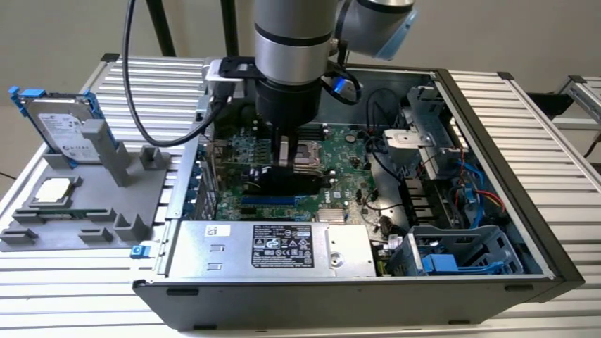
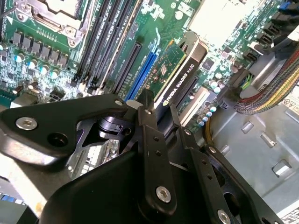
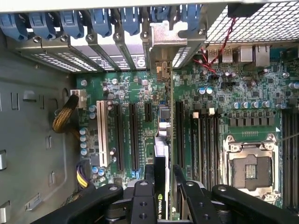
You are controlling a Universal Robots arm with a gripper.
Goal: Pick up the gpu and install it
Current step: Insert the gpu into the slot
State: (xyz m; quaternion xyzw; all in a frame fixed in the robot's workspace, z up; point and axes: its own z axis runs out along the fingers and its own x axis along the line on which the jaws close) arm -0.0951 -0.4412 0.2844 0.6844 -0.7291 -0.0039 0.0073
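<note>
The gpu [image 2: 180, 70], a green card with a black cooler, stands on edge inside the open computer case, over the motherboard [image 1: 350, 148]. My gripper [image 2: 161, 119] is shut on its upper edge, one black finger on each face. In the first wrist view the gpu [image 3: 161, 151] runs edge-on between the black expansion slots [image 3: 133, 135]. Its silver bracket [image 3: 161, 44] reaches the case's rear slot covers. My gripper [image 3: 163, 179] clamps it from above. In the exterior view my gripper [image 1: 281, 158] hangs low in the case with the dark gpu [image 1: 286, 184] under it. I cannot tell whether the card is seated.
The empty CPU socket [image 3: 250, 163] and memory slots lie beside the card. The power supply [image 1: 272, 246], a drive cage [image 1: 460, 253] and cables [image 1: 441, 176] crowd the case. Outside, a grey fixture [image 1: 84, 211] carries a hard drive with blue rails [image 1: 66, 130] and a CPU chip [image 1: 52, 191].
</note>
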